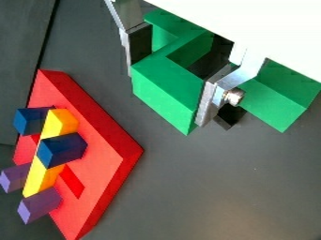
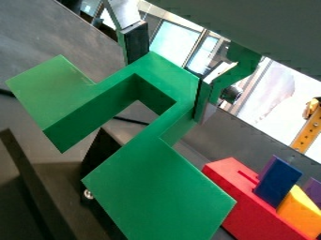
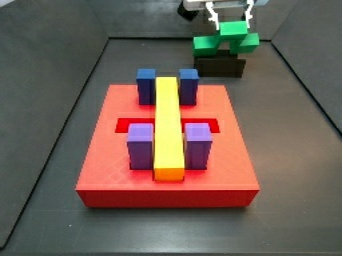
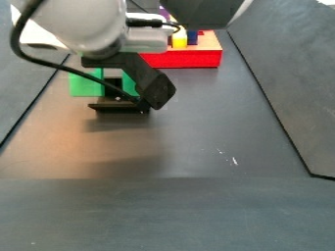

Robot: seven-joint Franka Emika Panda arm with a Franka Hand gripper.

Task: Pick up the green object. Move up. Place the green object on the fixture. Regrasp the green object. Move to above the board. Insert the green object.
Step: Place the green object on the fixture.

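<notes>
Currently gripper (image 3: 230,20) over the fixture (image 3: 219,67) at the far end of the counter, jaws clenched on the green object's (image 3: 225,38) raised centre block. Green object held just above the fixture, well apart from the board (image 3: 167,160) bearing blue, purple and yellow blocks.

A dark, matte black surface (image 3: 294,170) carries everything. On it lies the board (image 3: 167,178), a large red rectangular slab, bearing blue and purple blocks and a long yellow bar down its middle. Well apart from the board, near the surface's far edge in a side view, stands the fixture (image 3: 221,67), a small dark bracket. The green object (image 3: 225,41) is held just above the fixture. The gripper (image 3: 231,20) is directly above the fixture, its fingers around the green object.
</notes>
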